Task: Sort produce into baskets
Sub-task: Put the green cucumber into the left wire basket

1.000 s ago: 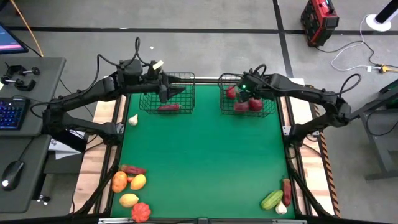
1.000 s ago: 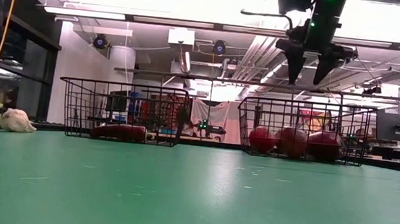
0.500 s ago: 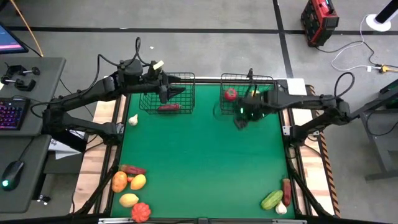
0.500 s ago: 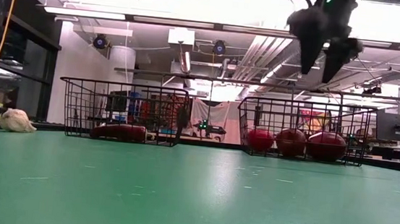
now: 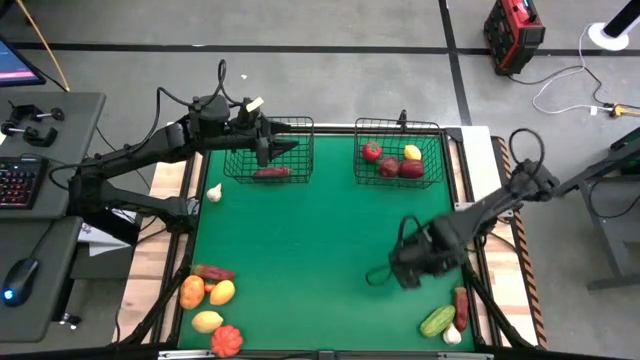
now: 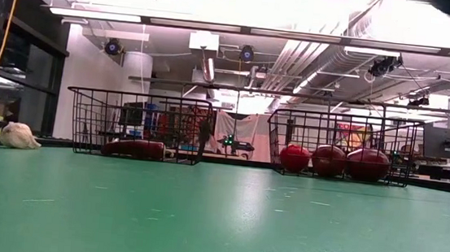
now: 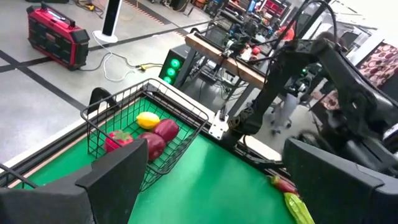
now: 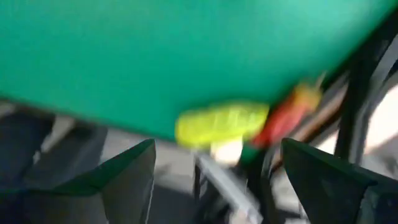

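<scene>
The two black wire-mesh baskets sit at the far edge of the green surface [image 5: 320, 230]. The left black wire-mesh basket [image 5: 268, 152] holds one long dark red piece [image 5: 271, 172]. The right black wire-mesh basket [image 5: 399, 151] holds a red tomato-like piece [image 5: 371, 152], a small yellow lemon-like piece [image 5: 412, 152] and two dark maroon round pieces [image 5: 400, 168]. A white garlic-like bulb [image 5: 213, 192] lies on the surface just left of and nearer than the left basket.

At the near left corner lies a cluster: a dark red elongated piece [image 5: 213, 272], an orange piece [image 5: 192, 292], two yellow pieces [image 5: 215, 306] and a ribbed red-orange piece [image 5: 227, 340]. At the near right corner lie a green cucumber-like piece [image 5: 437, 321], a slim red chilli-like piece [image 5: 461, 307] and a small white piece [image 5: 452, 336], close together.

The right end effector [image 5: 382, 275] hovers over the near right part of the surface, near the cucumber group, its fingers apart and holding nothing. The left end effector [image 5: 283, 146] waits above the left basket, fingers apart and empty.
</scene>
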Motion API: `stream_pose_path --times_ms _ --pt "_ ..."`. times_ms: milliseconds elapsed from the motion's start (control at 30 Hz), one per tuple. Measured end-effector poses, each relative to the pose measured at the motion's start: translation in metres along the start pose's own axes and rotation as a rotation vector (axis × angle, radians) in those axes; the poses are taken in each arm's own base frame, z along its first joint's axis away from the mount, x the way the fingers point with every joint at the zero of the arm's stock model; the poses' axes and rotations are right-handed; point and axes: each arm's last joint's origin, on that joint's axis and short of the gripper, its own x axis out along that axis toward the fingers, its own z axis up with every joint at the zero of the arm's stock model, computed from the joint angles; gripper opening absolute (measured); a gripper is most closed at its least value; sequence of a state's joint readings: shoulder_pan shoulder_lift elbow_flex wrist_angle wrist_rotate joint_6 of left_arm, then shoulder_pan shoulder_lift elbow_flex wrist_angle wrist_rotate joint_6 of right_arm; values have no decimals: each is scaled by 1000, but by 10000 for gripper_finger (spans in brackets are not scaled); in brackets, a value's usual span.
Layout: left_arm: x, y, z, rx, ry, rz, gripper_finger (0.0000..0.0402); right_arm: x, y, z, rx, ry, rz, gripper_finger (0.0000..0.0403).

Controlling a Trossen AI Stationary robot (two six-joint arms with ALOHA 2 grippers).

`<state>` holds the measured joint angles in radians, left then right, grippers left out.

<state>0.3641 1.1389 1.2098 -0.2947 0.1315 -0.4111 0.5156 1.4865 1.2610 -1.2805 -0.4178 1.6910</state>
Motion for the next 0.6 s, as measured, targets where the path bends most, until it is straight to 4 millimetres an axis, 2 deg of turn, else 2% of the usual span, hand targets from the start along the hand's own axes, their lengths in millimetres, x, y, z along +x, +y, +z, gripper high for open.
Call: stream_pose_path --times_ms 133,300,433,600 --pt "0 0 0 29 6 -14 364 22 14 -24 60 164 -24 339" --pt "0 0 0 61 7 -15 364 51 29 -48 118 252 -53 339" --pt "0 0 0 74 8 -17 364 73 35 -59 187 253 -96 339" --pt "0 -1 -1 93 23 -59 364 94 33 -71 307 210 -139 339"
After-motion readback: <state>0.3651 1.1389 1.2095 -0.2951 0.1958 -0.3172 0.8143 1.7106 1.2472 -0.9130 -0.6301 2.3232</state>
